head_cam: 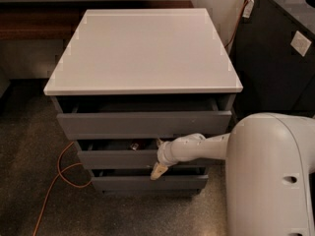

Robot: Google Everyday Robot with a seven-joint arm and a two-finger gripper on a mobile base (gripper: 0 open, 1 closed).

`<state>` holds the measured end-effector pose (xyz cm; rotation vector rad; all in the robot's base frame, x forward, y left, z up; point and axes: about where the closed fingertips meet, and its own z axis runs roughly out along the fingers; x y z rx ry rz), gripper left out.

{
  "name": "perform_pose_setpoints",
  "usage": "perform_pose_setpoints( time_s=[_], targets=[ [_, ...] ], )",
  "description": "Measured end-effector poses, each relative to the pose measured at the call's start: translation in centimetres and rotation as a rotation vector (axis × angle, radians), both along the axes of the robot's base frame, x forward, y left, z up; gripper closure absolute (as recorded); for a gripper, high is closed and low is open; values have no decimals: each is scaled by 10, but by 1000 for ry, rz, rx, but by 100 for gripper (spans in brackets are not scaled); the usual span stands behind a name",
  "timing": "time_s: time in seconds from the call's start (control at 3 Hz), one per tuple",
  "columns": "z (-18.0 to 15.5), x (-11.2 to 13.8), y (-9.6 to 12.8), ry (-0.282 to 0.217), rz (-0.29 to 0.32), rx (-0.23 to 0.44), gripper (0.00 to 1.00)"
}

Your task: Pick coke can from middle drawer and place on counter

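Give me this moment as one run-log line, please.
gripper: low, at middle drawer front | coke can: inside the open drawer | counter: can not placed yet

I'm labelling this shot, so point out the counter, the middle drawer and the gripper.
counter point(142, 53), camera view, centre of its white top.
middle drawer point(115, 160), camera view, left part of its grey front.
gripper point(157, 171), camera view, pale tip hanging before the middle drawer's front.
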<state>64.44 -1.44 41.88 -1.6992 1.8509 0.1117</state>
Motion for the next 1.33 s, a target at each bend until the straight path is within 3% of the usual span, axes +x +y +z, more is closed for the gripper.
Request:
perform_pose_setpoints(
  time_s=[0.33,0.67,1.0,1.33],
  targets=[
    [7,6,0,-11,2,1,33],
    [10,2,0,-10,12,2,56],
    [12,-13,1,7,31,9,87],
    [15,-26,4,15,55,17,100]
  ],
)
